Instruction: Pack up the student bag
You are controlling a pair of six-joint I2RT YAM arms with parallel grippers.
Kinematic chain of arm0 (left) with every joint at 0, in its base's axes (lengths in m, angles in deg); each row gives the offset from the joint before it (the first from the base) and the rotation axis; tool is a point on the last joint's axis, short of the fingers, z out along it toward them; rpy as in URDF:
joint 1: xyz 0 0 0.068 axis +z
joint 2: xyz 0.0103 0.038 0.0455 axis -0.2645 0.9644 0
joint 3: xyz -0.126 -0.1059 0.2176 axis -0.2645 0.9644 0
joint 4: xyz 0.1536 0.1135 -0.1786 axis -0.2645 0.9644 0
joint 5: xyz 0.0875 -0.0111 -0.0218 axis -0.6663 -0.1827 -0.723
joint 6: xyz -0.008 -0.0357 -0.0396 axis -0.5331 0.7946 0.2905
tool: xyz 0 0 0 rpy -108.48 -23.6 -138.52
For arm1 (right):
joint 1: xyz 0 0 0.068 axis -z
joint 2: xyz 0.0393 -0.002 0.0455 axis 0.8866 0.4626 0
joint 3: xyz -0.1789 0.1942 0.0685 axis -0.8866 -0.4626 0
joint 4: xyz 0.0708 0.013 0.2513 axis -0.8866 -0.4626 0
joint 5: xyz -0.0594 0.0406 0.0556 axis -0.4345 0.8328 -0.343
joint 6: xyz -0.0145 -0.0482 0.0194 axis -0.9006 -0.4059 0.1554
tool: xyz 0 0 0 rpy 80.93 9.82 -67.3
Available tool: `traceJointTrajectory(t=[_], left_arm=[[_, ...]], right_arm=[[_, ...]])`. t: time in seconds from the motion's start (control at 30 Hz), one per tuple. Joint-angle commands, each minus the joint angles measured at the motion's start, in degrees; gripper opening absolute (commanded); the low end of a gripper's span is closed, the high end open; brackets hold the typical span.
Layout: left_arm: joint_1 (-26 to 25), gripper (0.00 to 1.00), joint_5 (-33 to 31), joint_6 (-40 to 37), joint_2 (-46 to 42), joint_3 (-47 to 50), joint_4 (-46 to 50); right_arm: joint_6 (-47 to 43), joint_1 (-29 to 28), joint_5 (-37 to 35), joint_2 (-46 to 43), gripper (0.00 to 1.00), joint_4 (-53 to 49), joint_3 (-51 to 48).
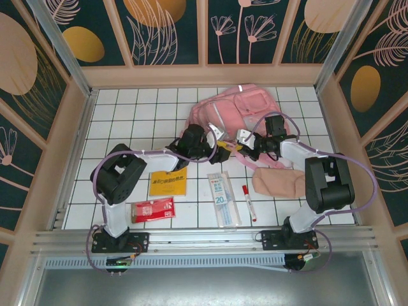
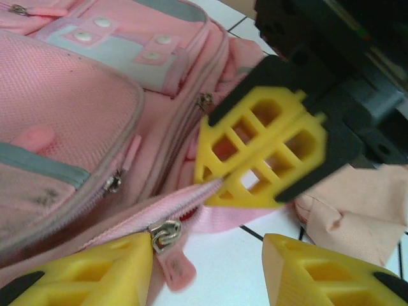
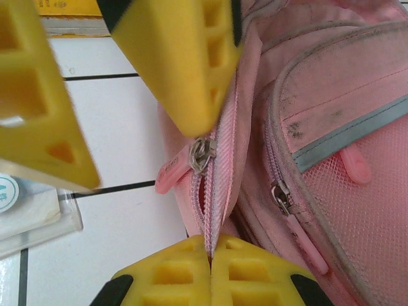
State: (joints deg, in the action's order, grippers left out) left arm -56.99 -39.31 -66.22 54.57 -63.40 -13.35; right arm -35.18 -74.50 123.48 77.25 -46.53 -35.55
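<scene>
Zip edge of student bag (image 3: 331, 95) sits pinched in right pincer (image 3: 210, 245); left pincer (image 2: 207, 248) gapes, fingers cropped.

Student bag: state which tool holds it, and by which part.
Right tool pinches the student bag at the zipper edge; left tool, open beside the slider, holds nothing.

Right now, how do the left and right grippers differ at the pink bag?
The left gripper has open jaws, holding nothing; the right gripper has jaws shut on the bag. The left gripper sits beside the zip pull; the right gripper pinches the zip further along. Both have yellow fingers.
</scene>
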Motion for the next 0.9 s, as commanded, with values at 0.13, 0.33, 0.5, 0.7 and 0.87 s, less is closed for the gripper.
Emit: traceJointTrajectory(t=[0.13, 0.33, 0.5, 0.7, 0.87], left_arm=[[-0.95, 0.42, -8.45, 2.49, 2.62, -2.35, -1.54], [-1.24, 0.03, -11.30, 1.38, 0.11, 2.07, -5.28], [-0.62, 0.00, -11.31, -1.98, -3.17, 2.34, -2.01], [2.79, 0.00, -8.61, -3.14, -7.80, 5.75, 0.32], [6.11, 0.00, -10.57, -5.09, -10.49, 8.62, 1.57]], right_arm=[[2.07, -1.34, 5.51, -2.17, 0.00, 2.13, 1.23], [-0.09, -1.31, 1.54, -2.28, 0.00, 1.01, 0.87], [-0.86, -0.33, -0.10, -2.46, 0.00, 0.51, 0.64], [-1.62, 0.11, -2.13, -2.97, 0.00, 1.13, -0.53], [-1.87, -0.02, -2.91, -3.09, 0.00, 1.90, -1.23]])
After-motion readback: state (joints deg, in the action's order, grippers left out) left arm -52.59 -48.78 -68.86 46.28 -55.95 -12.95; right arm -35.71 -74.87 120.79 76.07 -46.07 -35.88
